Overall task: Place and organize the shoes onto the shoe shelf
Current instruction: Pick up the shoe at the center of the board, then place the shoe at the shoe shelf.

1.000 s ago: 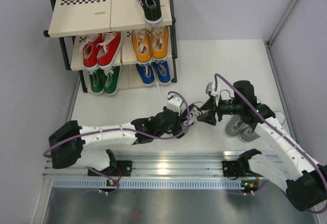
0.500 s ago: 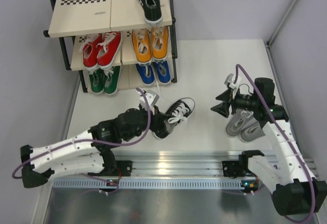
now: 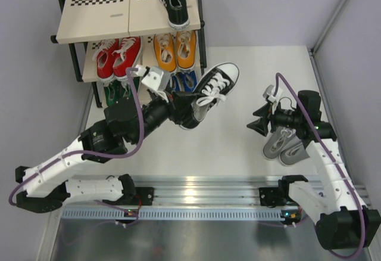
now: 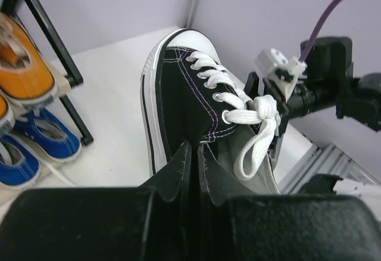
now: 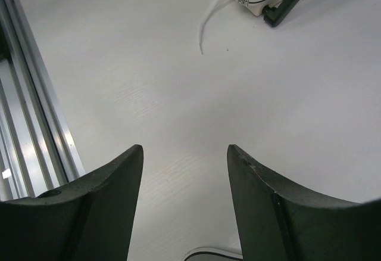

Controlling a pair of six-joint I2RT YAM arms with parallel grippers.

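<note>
Left hand [image 3: 189, 107], clamped on the black shoe [image 3: 215, 85], has raised it toward the shelf [image 3: 95, 19] at eleven o'clock; right hand [image 3: 257, 125] parted, empty.

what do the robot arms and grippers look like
The left arm and right arm have white link shells with black joints. A purple cable loops along each. The right gripper has broad black fingers; the left gripper is black too.

12 shoes [image 3: 172, 2] in 6 colour pairs, 1 shelf [image 3: 95, 16], 2 arms [image 3: 89, 148].
</note>
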